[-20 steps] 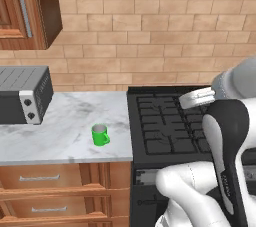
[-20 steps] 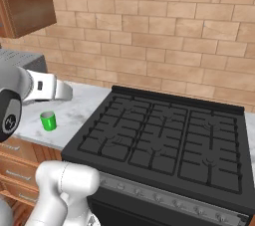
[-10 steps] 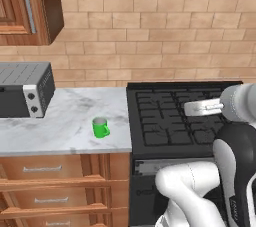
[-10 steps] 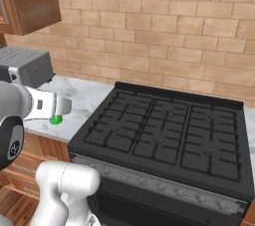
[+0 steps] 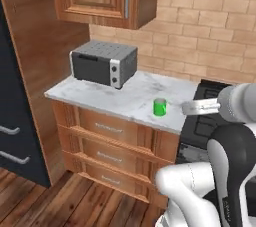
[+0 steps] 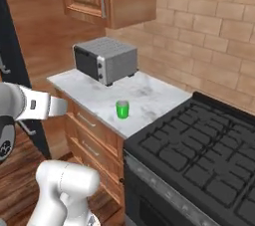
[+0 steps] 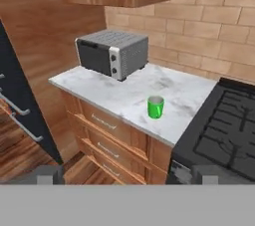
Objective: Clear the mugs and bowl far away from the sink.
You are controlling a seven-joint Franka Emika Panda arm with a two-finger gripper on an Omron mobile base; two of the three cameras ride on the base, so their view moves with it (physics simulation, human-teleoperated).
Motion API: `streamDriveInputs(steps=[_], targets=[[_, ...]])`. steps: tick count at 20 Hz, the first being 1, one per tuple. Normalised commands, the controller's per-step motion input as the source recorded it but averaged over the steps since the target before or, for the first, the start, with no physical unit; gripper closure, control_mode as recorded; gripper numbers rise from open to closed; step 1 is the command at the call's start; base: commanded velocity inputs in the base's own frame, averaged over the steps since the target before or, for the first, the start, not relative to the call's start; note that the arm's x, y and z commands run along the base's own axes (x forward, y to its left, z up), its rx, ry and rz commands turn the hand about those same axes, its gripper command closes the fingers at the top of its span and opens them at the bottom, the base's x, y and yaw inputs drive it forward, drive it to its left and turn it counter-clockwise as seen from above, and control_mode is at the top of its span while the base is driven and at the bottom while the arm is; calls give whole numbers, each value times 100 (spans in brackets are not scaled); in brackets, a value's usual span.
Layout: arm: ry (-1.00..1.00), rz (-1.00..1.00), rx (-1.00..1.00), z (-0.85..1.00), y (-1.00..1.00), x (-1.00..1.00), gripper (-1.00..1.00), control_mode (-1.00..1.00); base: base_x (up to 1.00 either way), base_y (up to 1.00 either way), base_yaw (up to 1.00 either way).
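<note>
My tool, jaws wide and empty, is moving away from the green mug [image 7: 155, 107] beside the toaster oven [image 7: 112, 53].

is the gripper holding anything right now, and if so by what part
Nothing is held. The gripper is open with an empty gap between its fingertips, and the green mug stands apart from it on the marble counter.

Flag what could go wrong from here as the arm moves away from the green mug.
1. The mug stands near the counter's front edge; a clumsy retreat by the open gripper could knock it to the floor.
2. The stove lies right beside the mug, so a sideways push might tip it onto the grates.
3. The toaster oven behind limits room for a wide swing.
</note>
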Motion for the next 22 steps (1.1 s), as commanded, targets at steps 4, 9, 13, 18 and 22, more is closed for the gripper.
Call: streamDriveInputs(steps=[4, 9, 13, 18, 22], targets=[[0, 0, 0, 0, 0, 0, -100, 100, 0, 0, 100], [0, 0, 0, 0, 0, 0, -100, 100, 0, 0, 100], [0, 0, 0, 0, 0, 0, -100, 100, 0, 0, 100], [0, 0, 0, 0, 0, 0, -100, 100, 0, 0, 100], [0, 0, 0, 0, 0, 0, -100, 100, 0, 0, 100]])
